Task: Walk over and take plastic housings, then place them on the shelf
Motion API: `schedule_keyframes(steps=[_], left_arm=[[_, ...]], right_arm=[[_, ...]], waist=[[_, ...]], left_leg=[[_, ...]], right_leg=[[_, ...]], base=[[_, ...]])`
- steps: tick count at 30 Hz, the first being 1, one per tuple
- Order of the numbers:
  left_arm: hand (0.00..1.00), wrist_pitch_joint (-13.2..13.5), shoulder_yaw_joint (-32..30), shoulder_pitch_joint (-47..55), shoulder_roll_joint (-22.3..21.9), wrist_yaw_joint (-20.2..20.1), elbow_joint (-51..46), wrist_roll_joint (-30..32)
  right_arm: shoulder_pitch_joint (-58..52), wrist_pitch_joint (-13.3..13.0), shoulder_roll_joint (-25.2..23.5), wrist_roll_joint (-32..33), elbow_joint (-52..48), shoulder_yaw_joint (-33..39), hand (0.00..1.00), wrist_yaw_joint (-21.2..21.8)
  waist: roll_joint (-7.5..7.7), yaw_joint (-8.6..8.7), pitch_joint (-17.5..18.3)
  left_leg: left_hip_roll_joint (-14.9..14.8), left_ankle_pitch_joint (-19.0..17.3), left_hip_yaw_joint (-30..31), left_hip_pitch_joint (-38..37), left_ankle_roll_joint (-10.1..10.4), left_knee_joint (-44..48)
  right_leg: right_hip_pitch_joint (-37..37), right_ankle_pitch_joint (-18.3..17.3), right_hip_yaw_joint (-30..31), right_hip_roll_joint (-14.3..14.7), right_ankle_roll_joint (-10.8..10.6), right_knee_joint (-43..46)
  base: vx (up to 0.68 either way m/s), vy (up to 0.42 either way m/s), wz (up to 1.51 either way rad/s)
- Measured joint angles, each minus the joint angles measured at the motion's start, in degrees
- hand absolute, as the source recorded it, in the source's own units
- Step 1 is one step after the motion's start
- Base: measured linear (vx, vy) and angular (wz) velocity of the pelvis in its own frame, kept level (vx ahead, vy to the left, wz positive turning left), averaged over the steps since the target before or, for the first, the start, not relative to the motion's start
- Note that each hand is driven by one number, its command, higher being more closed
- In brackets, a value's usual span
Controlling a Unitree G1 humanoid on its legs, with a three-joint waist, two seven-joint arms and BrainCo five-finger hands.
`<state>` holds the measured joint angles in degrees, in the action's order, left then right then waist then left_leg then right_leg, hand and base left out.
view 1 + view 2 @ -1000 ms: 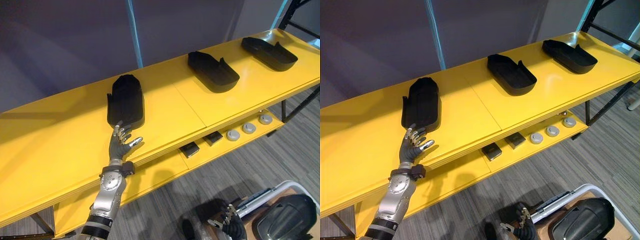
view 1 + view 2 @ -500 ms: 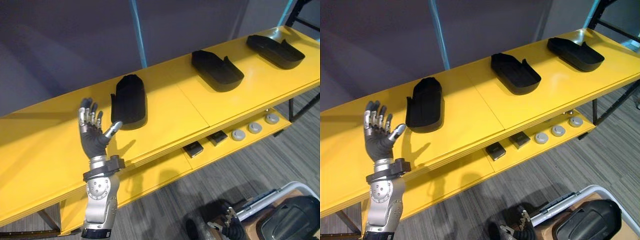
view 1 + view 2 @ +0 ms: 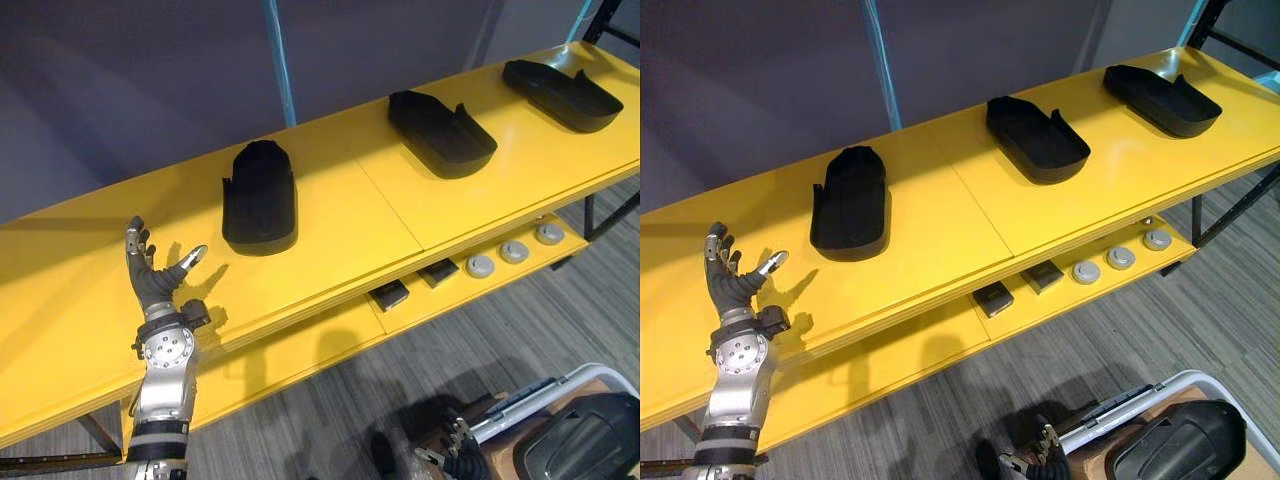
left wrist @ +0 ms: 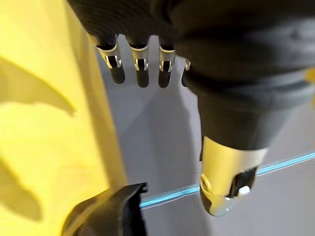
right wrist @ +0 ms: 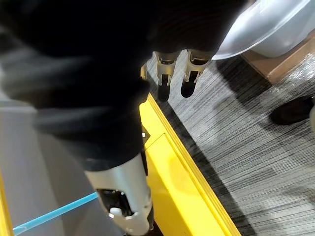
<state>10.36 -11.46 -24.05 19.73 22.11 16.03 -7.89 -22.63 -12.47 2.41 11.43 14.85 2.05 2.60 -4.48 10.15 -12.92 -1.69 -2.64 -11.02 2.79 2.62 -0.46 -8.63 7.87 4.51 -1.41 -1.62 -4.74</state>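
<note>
Ok, near housing (image 3: 260,195): lying on shelf (image 3: 340,232) top, nothing holding it.
mid housing (image 3: 440,133) + far housing (image 3: 560,93): same top, further to the right, well apart from each other.
L hand (image 3: 150,278): raised over shelf front, left of near housing, not touching. Fingers straight & spread, empty.
R hand (image 5: 165,69): low, near bin (image 3: 545,385). Fingers hang straight, apart, nothing in them.
bin: down at robot's right, dark shell (image 3: 580,440) inside, prob. another housing.
risk 1: L hand swinging sideways could clip near housing & shove it.
risk 2: L forearm catching shelf front lip when lowering.
risk 3: shell looks smooth & curved, so a one-hand grab may slip.
risk 4: placing next one too close could knock near housing.
</note>
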Motion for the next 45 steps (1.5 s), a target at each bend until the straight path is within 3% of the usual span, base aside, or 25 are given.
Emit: schedule_keyframes(steps=[4,9,14,17,34,45], left_arm=[[0.00,0.0,3.2,-3.8,2.6,-1.4,4.8,-3.5],[0.00,0.2,5.8,-4.5,2.7,-4.7,6.2,-12.3],[0.00,2.9,8.3,-3.8,2.6,-10.7,5.8,-24.6],[0.00,3.7,8.8,-2.2,2.6,-13.5,4.6,-28.4],[0.00,4.0,11.5,2.6,2.6,-19.0,0.9,-33.2],[0.00,3.8,12.5,3.8,2.6,-19.8,0.9,-34.0]], right_arm=[[0.2,0.0,0.0,0.1,0.0,-0.1,0.00,0.0],[0.2,0.0,0.0,0.6,0.0,-0.1,0.00,-0.2],[0.3,0.0,0.1,1.3,0.0,-0.1,0.00,-0.2],[0.3,0.0,0.0,1.3,0.1,-0.1,0.00,-0.2],[0.2,0.2,0.2,1.2,2.0,0.0,0.00,0.8],[0.2,0.4,0.2,1.2,2.1,0.0,0.00,0.9]], waist=[[0.81,0.07,-0.8],[0.93,0.61,-1.8],[0.94,0.70,-1.9],[0.94,0.77,-1.9],[0.93,0.72,-1.8],[0.94,0.86,-1.5]], left_leg=[[-0.1,-0.1,-0.7,0.3,0.1,0.1],[-0.3,-0.1,-1.3,1.1,0.1,0.4],[-0.3,-0.1,-1.3,1.0,0.1,0.4],[-0.3,-0.1,-1.4,0.9,0.2,0.4],[-0.4,-0.2,-1.0,-0.1,0.2,0.5],[-0.4,-0.2,-1.2,-0.7,0.2,0.7]], right_leg=[[-0.6,0.3,0.8,0.2,0.4,0.0],[-1.5,0.6,1.3,0.3,0.5,0.0],[-1.4,0.6,1.4,0.4,0.5,0.0],[-1.2,0.6,1.4,0.4,0.5,0.0],[0.0,0.6,0.9,0.3,0.5,0.0],[0.7,0.6,1.1,0.3,0.5,0.0]], base=[[-0.01,-0.006,-0.09],[-0.01,0.000,-0.07],[0.00,0.000,0.00],[0.00,0.000,0.00],[0.00,0.001,0.00],[0.00,0.002,-0.01]])
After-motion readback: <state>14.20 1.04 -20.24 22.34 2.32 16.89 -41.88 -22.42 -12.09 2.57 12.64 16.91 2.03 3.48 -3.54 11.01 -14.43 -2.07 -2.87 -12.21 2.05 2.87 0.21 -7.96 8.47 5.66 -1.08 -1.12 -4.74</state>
